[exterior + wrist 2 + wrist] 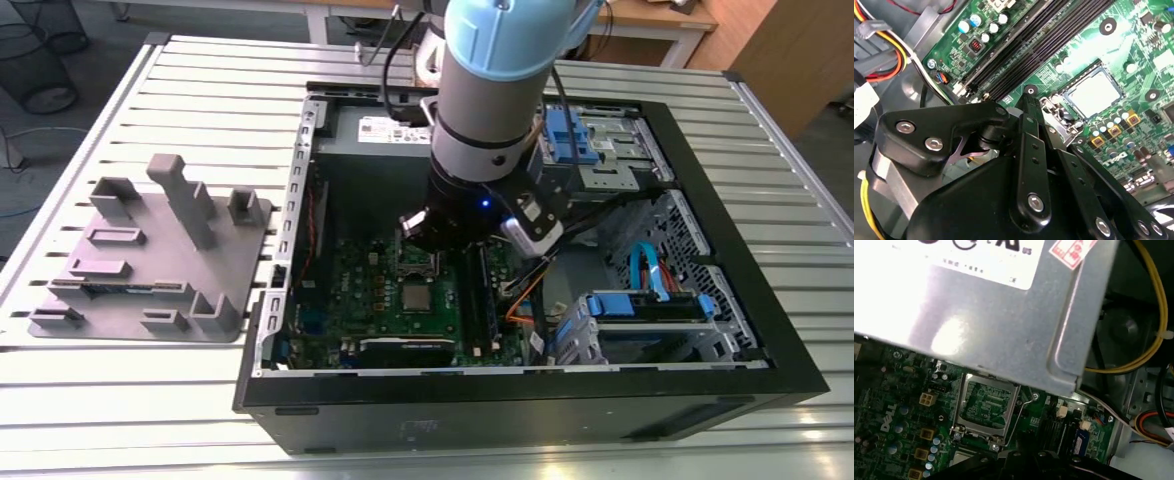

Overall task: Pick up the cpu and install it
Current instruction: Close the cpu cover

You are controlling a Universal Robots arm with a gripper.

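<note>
The arm reaches down into the open case [534, 400], which lies on its side on the slatted worktop [120, 400]. The gripper [430, 240] hangs just above the motherboard [360, 290] on the case floor. Its black links fill the foreground of the second wrist view, and the jaws are closed on nothing.

The cpu [1095, 95] lies flat in its socket on the motherboard, silvery top up. It is just beyond the gripper's tip and apart from it. In the exterior view it shows as a pale square [418, 297] just below the gripper.

The hinged frame [985, 407] stands swung up beside the cpu, with green board showing through its window. The black memory slots [1054, 35] run along the other side of the socket.

The grey power supply [1004, 325] sits at the case's far wall. The grey tray [147, 250] stands outside the case, on the exterior view's left.
</note>
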